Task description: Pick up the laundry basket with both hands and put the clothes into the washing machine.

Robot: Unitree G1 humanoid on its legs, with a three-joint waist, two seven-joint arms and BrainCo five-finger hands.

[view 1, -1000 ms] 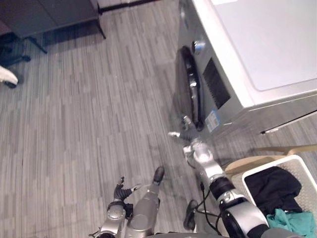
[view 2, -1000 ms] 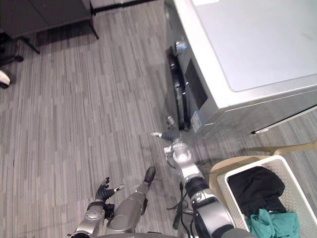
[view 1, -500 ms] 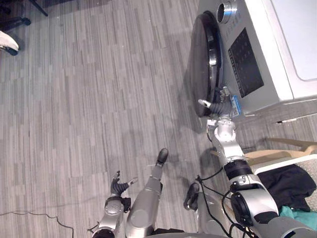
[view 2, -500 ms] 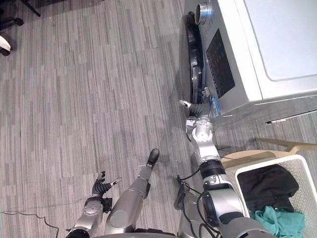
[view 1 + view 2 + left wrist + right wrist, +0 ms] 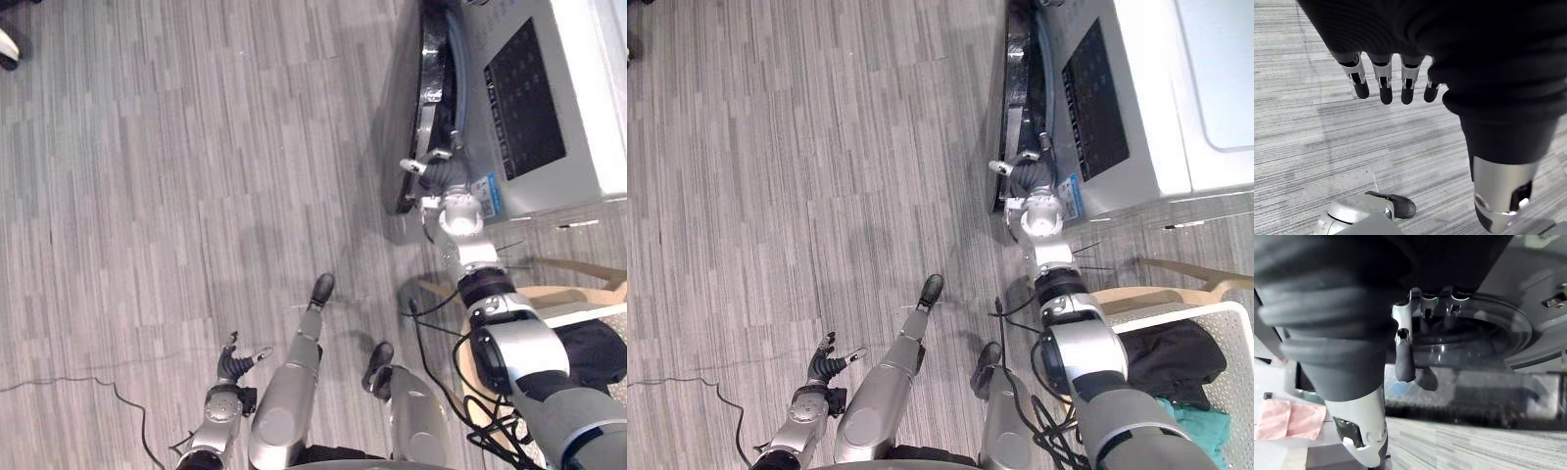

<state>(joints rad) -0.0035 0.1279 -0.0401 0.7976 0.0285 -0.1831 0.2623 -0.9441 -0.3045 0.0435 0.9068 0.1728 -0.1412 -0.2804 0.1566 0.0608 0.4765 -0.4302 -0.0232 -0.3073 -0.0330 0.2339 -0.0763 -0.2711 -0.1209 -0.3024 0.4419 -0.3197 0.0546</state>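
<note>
Left eye view: the washing machine (image 5: 578,108) has its door (image 5: 411,117) ajar. The right robot hand (image 5: 436,176) is at the door's free edge, touching it. The left robot hand (image 5: 235,360) hangs low over the floor (image 5: 147,196), well apart from the washing machine.

Right eye view: the laundry basket (image 5: 1227,318) sits just beside the washing machine's front corner. It holds a black garment (image 5: 1176,354) and a teal garment (image 5: 1200,423), and both robot hands are apart from it.

Left wrist view: the left robot hand's fingers (image 5: 1381,88) hang straight and relaxed, holding nothing.

Right wrist view: the right robot hand is close against the washing machine's door. It does not grip the door.
</note>
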